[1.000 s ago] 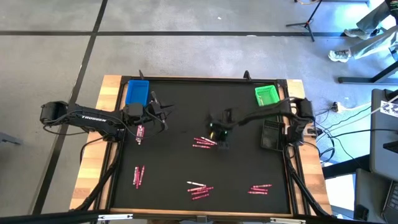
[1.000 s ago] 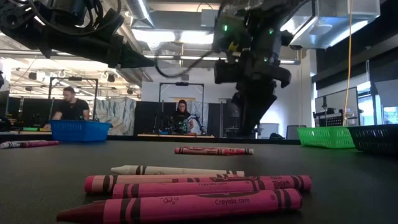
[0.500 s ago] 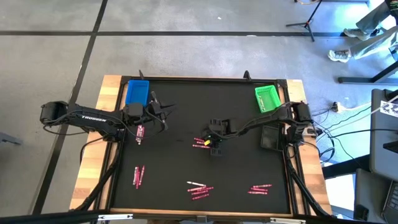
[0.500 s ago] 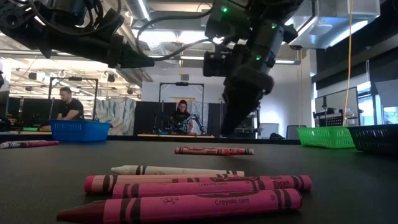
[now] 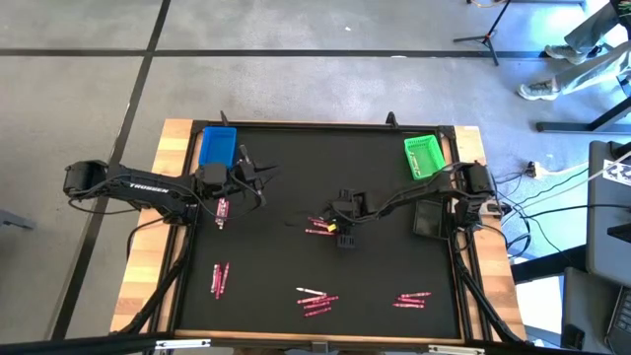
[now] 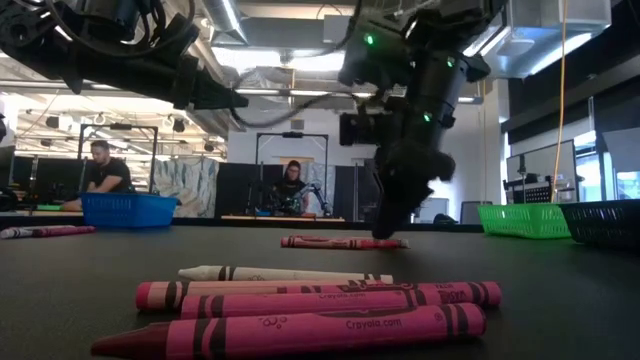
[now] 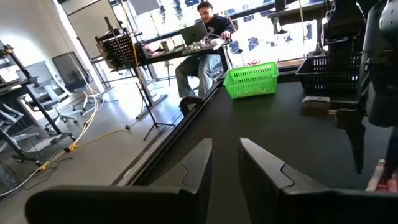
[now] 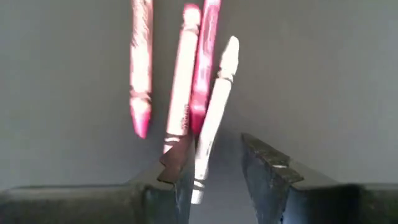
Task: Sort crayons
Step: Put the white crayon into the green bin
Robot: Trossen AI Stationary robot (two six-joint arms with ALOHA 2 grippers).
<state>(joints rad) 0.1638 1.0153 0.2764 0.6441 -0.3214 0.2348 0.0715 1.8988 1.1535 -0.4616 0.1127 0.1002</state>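
Basically early stage, and nearly all of the sorting is waiting. Right gripper (image 5: 340, 235) is sitting low over the table's middle, tips down at the centre crayon cluster (image 5: 320, 225). Its fingers (image 8: 177, 171) are standing moderately apart and gripping nothing. The white crayon (image 8: 214, 112) is lying between them, its near end in the gap and close against one finger. Three pink crayons (image 8: 186, 81) are fanning out just past the tips, beside the white one. In the low view the tips are touching down, or nearly so, at one end of that cluster. Judging from this, the step in hand is a pick of the white one, with no closing on it yet.

Left gripper (image 5: 258, 177) is hovering well away from the right one, near the blue tray (image 5: 217, 146). Its fingers (image 7: 196, 165) are showing a narrow gap with nothing in it. A small pink crayon bunch (image 5: 222, 209) is lying just behind and below it on the mat.

Other groups are lying loose on the mat:
- one bunch (image 5: 219, 280) far from both claws, toward the left arm's front corner
- one bunch with a pale stick (image 5: 315, 299) in front of the right claw, by the near edge
- one bunch (image 5: 412, 298) off toward the right arm's front corner

Green tray (image 5: 422, 155) is sitting beyond the right claw near the right arm's base. From above, neither tray is showing any crayon inside, though small ones could be hiding. So five groups are looking unsorted.
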